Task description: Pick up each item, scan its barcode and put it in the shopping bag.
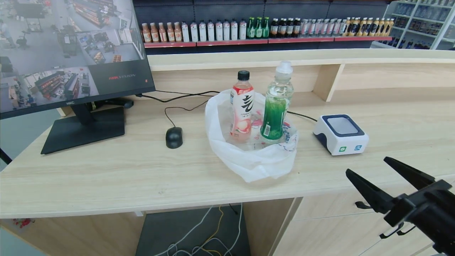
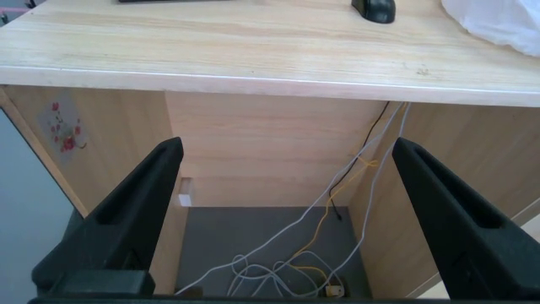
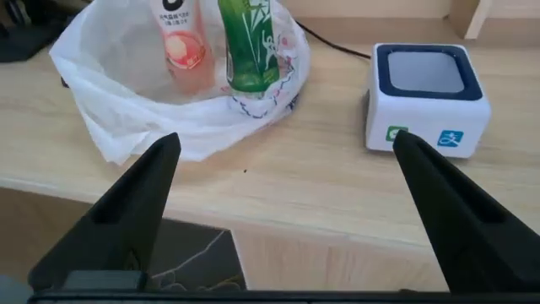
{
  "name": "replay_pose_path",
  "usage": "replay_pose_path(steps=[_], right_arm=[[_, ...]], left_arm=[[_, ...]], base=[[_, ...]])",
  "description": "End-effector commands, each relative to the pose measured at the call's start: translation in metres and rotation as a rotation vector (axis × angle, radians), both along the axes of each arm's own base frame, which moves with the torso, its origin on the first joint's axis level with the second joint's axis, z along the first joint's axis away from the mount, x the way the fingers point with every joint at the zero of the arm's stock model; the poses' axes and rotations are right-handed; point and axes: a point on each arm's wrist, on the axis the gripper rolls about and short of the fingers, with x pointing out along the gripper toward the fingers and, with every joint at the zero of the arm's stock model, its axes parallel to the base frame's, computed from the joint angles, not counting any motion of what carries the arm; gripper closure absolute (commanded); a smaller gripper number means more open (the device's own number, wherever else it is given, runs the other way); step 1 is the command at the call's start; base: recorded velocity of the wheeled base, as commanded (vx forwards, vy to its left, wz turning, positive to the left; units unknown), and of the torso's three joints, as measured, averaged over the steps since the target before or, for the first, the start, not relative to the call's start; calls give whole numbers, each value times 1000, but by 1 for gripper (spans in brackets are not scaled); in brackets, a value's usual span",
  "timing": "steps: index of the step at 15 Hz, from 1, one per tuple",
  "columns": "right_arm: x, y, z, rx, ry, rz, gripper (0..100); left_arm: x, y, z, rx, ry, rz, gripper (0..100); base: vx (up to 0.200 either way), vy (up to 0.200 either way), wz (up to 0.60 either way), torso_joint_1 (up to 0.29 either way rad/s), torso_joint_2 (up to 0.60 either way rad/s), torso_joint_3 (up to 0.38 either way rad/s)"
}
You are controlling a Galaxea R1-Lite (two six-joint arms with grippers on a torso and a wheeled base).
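Observation:
A white plastic shopping bag (image 1: 249, 160) sits open on the middle of the wooden counter (image 1: 106, 170). Inside it, upright and side by side, are a pink bottle (image 1: 242, 106) with a black cap and a green bottle (image 1: 277, 106) with a white cap. A white barcode scanner (image 1: 340, 133) with a dark window rests just right of the bag. My right gripper (image 1: 368, 166) hangs open and empty off the counter's front edge, in front of the scanner (image 3: 426, 97) and bag (image 3: 126, 118). My left gripper (image 2: 287, 150) is open and empty, low in front of the counter, facing the recess beneath it.
A monitor (image 1: 67, 53) on a black stand occupies the counter's left end, with a black mouse (image 1: 174, 137) between it and the bag. Loose cables (image 2: 287, 262) lie on the floor under the counter. A raised wooden ledge and a shelf of bottles (image 1: 266, 28) stand behind.

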Motion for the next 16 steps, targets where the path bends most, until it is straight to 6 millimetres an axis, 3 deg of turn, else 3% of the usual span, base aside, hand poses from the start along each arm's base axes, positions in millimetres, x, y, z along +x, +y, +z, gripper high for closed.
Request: replay_pose_path(steps=[1, 6, 9, 13, 16], right_arm=[[-48, -22, 10, -6, -60, -15, 0], [-118, -53, -36, -156, 77, 52, 0], [-144, -65, -64, -226, 81, 94, 0], [-148, -66, -69, -219, 98, 43, 0], [-143, -62, -67, -131, 207, -155, 0]], left_arm=[[0, 0, 0, 0, 0, 1, 0], [0, 0, 0, 0, 0, 1, 0], [0, 0, 0, 0, 0, 1, 0], [0, 0, 0, 0, 0, 1, 0], [0, 0, 0, 0, 0, 1, 0]], base=[[0, 0, 0, 0, 0, 0], [0, 0, 0, 0, 0, 0], [0, 0, 0, 0, 0, 0], [0, 0, 0, 0, 0, 0], [0, 0, 0, 0, 0, 0]])
